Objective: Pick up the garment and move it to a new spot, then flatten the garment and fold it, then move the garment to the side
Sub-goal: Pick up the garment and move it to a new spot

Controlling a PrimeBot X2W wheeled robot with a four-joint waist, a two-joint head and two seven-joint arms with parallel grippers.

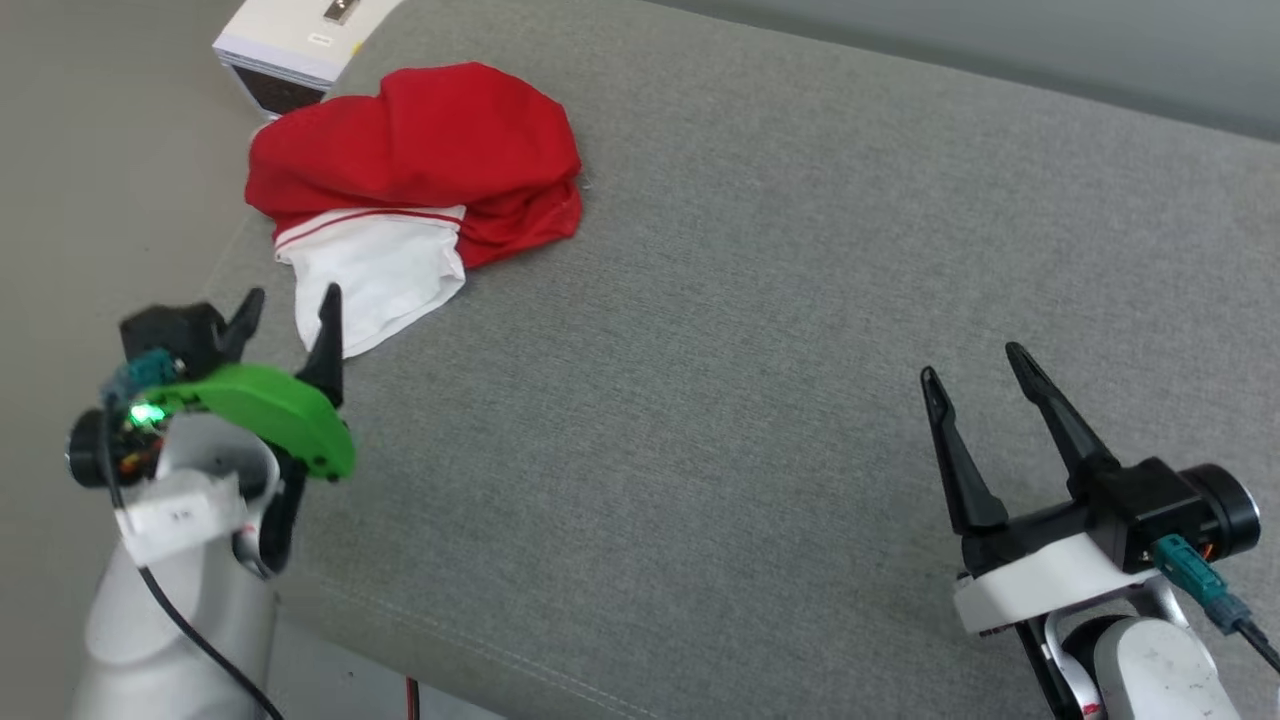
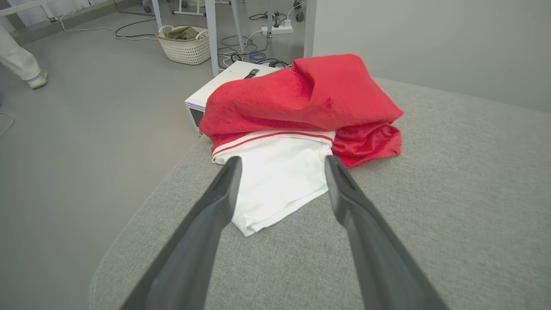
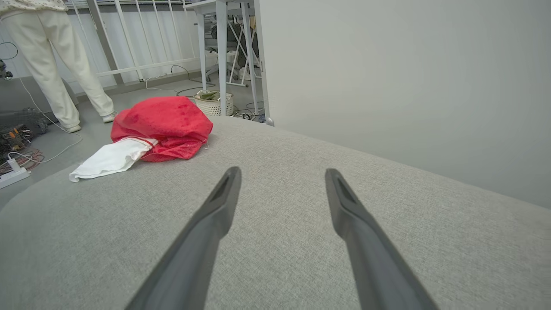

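Note:
The garment [image 1: 420, 160] lies crumpled in a red heap at the far left corner of the grey cushioned surface [image 1: 760, 330], with one white sleeve spread toward me. My left gripper [image 1: 292, 302] hovers open just short of that sleeve, fingers pointing at it; the left wrist view has the garment [image 2: 301, 99] filling the gap above its fingertips [image 2: 282, 160]. My right gripper [image 1: 975, 360] stands open at the lower right, far from the fabric, over bare cushion. From the right wrist view the garment [image 3: 165, 127] sits at the far left, well beyond the open gripper [image 3: 282, 172].
A white box [image 1: 290, 45] stands on the floor just past the cushion's far left corner. A white basket [image 2: 184, 43], table legs and cables lie further off on the floor. A person in pale trousers [image 3: 56, 64] stands beyond the left edge. A grey wall [image 3: 409, 86] backs the cushion.

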